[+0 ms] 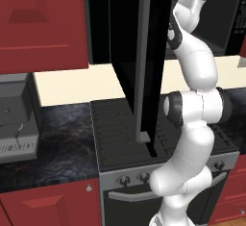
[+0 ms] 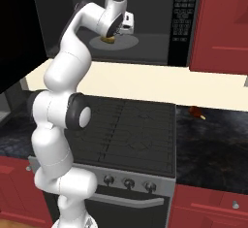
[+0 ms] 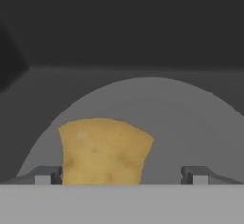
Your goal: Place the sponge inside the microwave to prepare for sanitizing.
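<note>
Sponge (image 3: 104, 151) lies on the microwave's turntable (image 3: 190, 123), beside my claw's (image 3: 121, 174) left fingertip (image 3: 45, 174); I see the jaws spread apart.

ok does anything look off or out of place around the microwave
Nothing stands out. The sponge lies on the turntable inside the open microwave, with the claw open around it.

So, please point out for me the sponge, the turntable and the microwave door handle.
sponge (image 3: 102, 151): hand view, middle of its yellow face.
turntable (image 3: 190, 123): hand view, bare grey part right of the sponge.
door handle (image 1: 143, 61): left base view, middle of the long grey bar.
</note>
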